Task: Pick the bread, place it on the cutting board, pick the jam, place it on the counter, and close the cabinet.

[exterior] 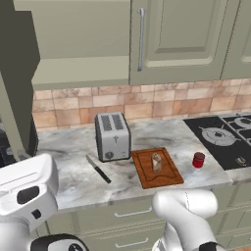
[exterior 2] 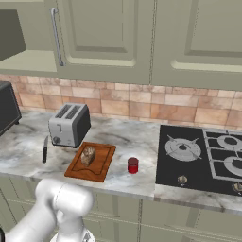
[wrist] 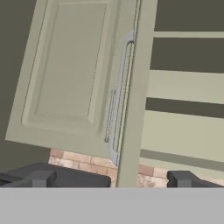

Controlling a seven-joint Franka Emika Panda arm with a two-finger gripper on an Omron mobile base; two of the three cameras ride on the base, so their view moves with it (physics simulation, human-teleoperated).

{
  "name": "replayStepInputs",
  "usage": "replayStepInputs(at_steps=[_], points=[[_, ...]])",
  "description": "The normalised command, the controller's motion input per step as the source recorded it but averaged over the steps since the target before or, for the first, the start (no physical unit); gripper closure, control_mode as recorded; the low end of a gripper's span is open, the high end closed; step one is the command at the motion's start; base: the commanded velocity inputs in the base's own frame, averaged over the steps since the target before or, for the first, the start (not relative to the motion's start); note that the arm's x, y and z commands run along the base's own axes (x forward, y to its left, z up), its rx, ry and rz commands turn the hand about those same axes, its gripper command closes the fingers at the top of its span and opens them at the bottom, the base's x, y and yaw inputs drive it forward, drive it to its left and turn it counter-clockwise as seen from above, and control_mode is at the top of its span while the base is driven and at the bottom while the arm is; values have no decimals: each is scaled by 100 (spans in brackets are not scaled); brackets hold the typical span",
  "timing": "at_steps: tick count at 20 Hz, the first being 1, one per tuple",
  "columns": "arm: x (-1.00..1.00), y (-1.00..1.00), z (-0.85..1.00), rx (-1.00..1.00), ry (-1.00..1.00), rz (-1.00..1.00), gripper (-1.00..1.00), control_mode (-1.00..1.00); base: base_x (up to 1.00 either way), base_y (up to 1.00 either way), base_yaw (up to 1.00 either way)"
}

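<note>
The claw (wrist: 111, 179) gapes wide and empty before the half-open cabinet door (wrist: 74, 74) and its silver handle (wrist: 118, 96) — the bread (exterior: 156, 163) sits on the cutting board (exterior: 157, 167), the jam (exterior: 198, 160) just beside it on the worktop (exterior: 78, 171).

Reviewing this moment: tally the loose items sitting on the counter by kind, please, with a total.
Toaster: 1
Knife: 1
Cutting board: 1
Bread, lying on the board: 1
Jam jar: 1
Dark microwave-like appliance: 1
Total: 6
</note>
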Motion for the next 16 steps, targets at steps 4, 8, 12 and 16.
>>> replayStepInputs(at_steps=[4,8,12,16], points=[[15,13,-4,0,0,-8,-100,-100,0,0,0],[21,15,-4,0,0,-8,-100,-100,0,0,0],[25,12,-4,0,0,-9,-100,-100,0,0,0],[25,11,-5,0,0,-9,-100,-100,0,0,0]])
